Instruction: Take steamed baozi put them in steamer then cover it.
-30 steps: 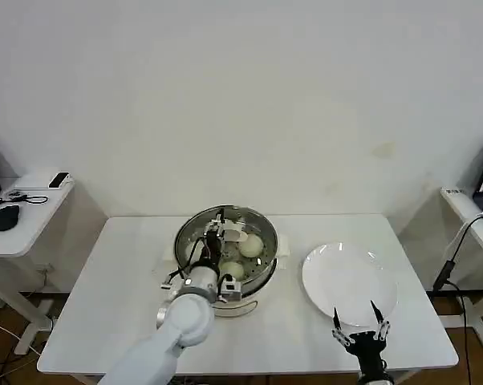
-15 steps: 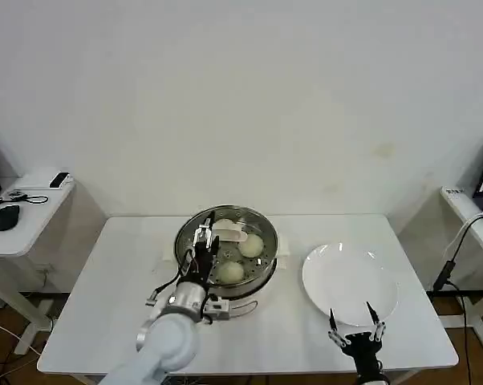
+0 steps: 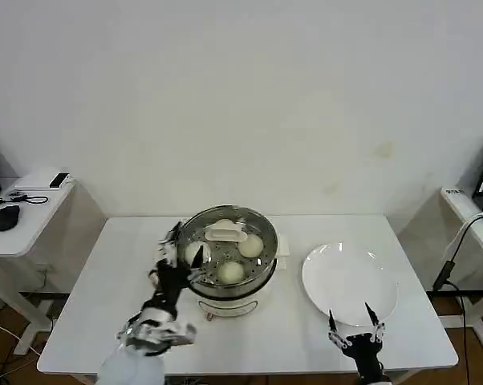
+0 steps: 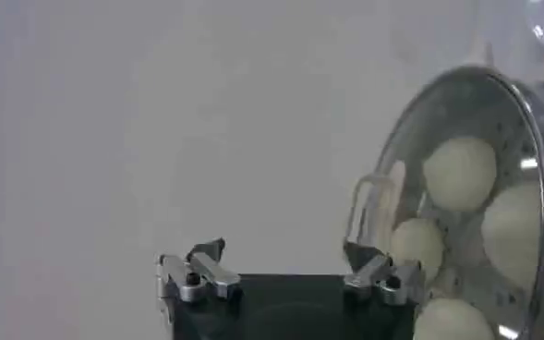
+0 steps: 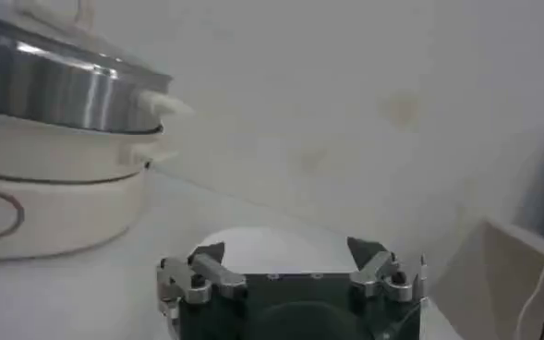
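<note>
The steamer (image 3: 225, 269) stands at the middle of the white table (image 3: 89, 305), a shiny steel pot on a white base; the glass cover (image 3: 225, 241) sits on its rim with the pale bar handle (image 3: 225, 234) uppermost, and the steamed baozi (image 3: 231, 272) lie on the perforated tray beneath the glass; in the left wrist view at least four buns (image 4: 461, 173) show through the cover (image 4: 493, 185).

The left gripper (image 3: 176, 258) hangs just beside the steamer on the robot's left, close to the rim, fingers spread wide and holding nothing; the left wrist view shows both fingertips (image 4: 382, 277) apart with only air between them. The right gripper (image 3: 355, 335) waits low at the near edge of the table, just in front of the bare white plate (image 3: 350, 281), likewise spread and empty.

By my reading the buns are in and the cover is on, so the step in hand is the retreat of the left arm; to do it well, the gripper should draw away sideways and upward from the pot, keeping its fingers clear of the metal rim and the handle; a brush against either could slide the cover off centre; whether the cover seats evenly all round cannot be told from here.
</note>
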Robot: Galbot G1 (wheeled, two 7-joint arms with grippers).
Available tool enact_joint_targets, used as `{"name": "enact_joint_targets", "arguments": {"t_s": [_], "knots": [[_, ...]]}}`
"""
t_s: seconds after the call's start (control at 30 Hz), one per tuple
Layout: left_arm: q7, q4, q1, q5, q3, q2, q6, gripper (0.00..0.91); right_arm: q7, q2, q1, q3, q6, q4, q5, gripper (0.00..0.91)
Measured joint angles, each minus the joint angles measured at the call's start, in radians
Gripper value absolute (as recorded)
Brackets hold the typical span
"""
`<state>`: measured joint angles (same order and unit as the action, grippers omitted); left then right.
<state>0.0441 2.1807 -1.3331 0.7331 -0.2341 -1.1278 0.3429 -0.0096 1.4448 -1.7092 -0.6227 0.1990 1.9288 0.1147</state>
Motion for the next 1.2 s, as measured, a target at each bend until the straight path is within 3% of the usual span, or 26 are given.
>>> {"name": "enact_joint_targets", "arguments": {"t_s": [0.27, 0.47, 0.8, 1.2], "knots": [[0.138, -0.049, -0.171, -0.501, -0.228, -0.057, -0.172, 0.907, -0.018, -0.040, -0.009, 0.017, 0.025, 0.013, -0.064, 0.907], [0.156, -0.088, -0.273, -0.724, -0.334, -0.076, -0.268, 0.907, -0.037, -0.068, -0.029, 0.022, 0.029, 0.029, -0.113, 0.907], [0.159, -0.131, -0.353, -0.867, -0.381, -0.125, -0.364, 0.907, -0.054, -0.126, -0.062, 0.033, -0.019, 0.065, -0.213, 0.907], [0.158, -0.153, -0.403, -0.899, -0.402, -0.164, -0.402, 0.907, -0.059, -0.164, -0.078, 0.045, -0.099, 0.106, -0.236, 0.907]]}}
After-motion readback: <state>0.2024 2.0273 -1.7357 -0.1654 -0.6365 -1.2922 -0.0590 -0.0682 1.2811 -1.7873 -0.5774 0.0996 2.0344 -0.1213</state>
